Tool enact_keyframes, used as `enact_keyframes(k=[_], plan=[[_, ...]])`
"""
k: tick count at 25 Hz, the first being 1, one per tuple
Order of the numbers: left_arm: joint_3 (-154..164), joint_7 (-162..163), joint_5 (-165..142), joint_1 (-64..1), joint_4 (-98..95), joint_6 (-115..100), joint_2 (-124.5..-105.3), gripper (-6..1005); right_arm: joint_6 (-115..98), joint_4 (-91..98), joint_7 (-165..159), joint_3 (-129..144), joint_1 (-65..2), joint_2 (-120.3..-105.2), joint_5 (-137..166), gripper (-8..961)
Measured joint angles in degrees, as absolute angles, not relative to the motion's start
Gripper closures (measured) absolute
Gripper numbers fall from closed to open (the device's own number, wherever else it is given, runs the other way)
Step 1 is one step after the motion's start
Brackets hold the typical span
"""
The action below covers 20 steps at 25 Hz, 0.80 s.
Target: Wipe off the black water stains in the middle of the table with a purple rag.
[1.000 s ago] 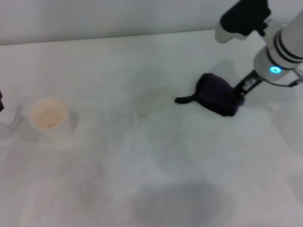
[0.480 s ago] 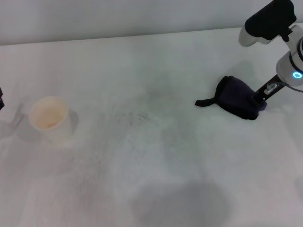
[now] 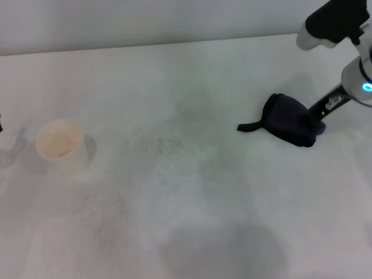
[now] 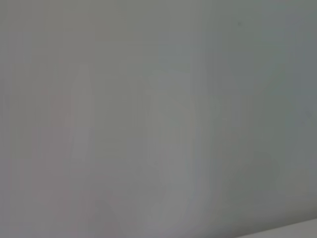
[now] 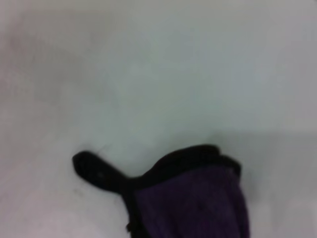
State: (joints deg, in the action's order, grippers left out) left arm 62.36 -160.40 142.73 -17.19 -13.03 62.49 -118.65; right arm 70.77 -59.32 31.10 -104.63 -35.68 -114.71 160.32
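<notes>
The purple rag (image 3: 289, 122) lies bunched on the white table (image 3: 192, 221) at the right, its black strap tail (image 3: 249, 126) pointing left. It also shows in the right wrist view (image 5: 190, 198), with the strap (image 5: 96, 171). My right gripper (image 3: 315, 122) reaches down from the far right and is opening at the rag's right end. A dark grey blotch shows on the table near the front; in the middle of the table there is only a faint grey speckled smudge (image 3: 168, 142), left of the rag. My left gripper is out of view past the table's left edge.
A white paper cup (image 3: 60, 145) stands upright at the left. The table's back edge (image 3: 174, 43) meets a pale wall. The left wrist view shows only a blank grey surface.
Over the last second my right gripper dragged the rag to the right, away from the smudged middle. In the last half second the rag has stayed almost still.
</notes>
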Motion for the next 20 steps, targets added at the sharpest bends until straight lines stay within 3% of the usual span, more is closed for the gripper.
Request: enact_keyframes(k=[10, 20], plan=[[59.15, -160.46, 143.00, -18.69, -13.01, 60.96, -118.77, 122, 65.22, -61.91, 43.33, -122.54, -33.49, -114.80, 155.61, 404], [55.55, -160.49, 153.86, -19.91, -12.96, 60.22, -118.82, 122, 44.31, -55.03, 70.27, -137.65, -28.09, -113.56, 129.24, 384]])
